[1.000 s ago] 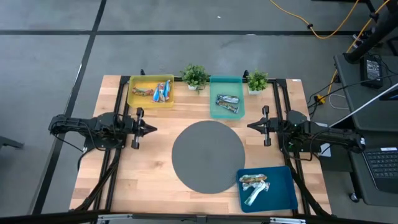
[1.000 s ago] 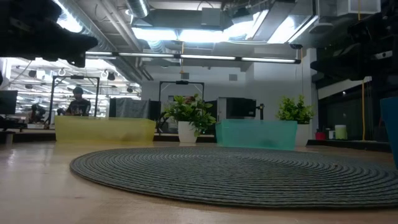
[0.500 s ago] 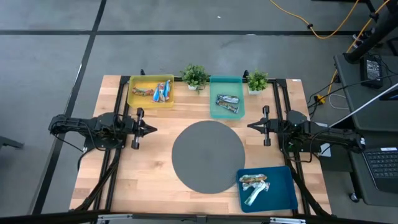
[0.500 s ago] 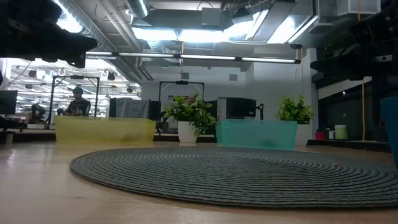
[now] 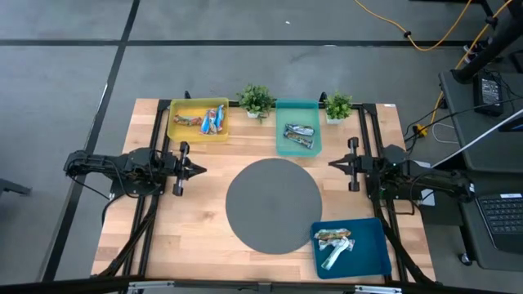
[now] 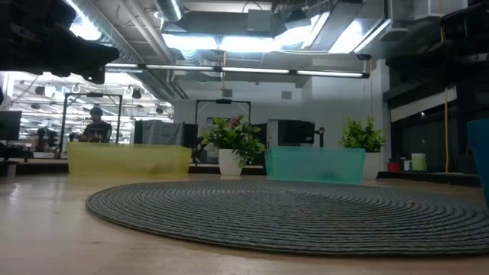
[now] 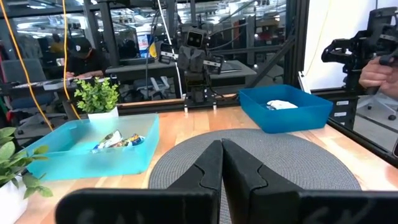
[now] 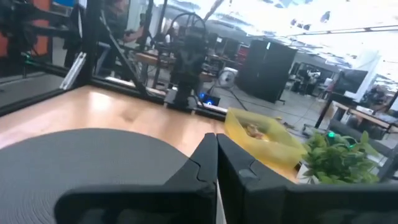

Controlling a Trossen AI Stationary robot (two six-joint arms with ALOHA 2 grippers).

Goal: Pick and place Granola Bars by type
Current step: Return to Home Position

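Granola bars lie sorted in three trays. Blue-and-white and brown ones (image 5: 207,120) sit in the yellow tray (image 5: 197,133). Silvery grey ones (image 5: 298,133) sit in the teal tray (image 5: 299,150), also seen in the left wrist view (image 7: 118,140). Others (image 5: 334,242) lie in the blue tray (image 5: 372,253). My left gripper (image 5: 202,170) hovers shut at the mat's left edge, my right gripper (image 5: 331,164) shut at its right edge; both point at the round grey mat (image 5: 274,204) and hold nothing.
Two small potted plants (image 5: 257,100) (image 5: 338,105) stand at the far edge beside the trays. The woven mat (image 6: 290,214) covers the table's middle with nothing on it. A person's hand (image 7: 378,71) shows beyond the table in the left wrist view.
My right gripper has drawn back slightly toward the table's right edge, still shut. The left arm and the bars have stayed put.
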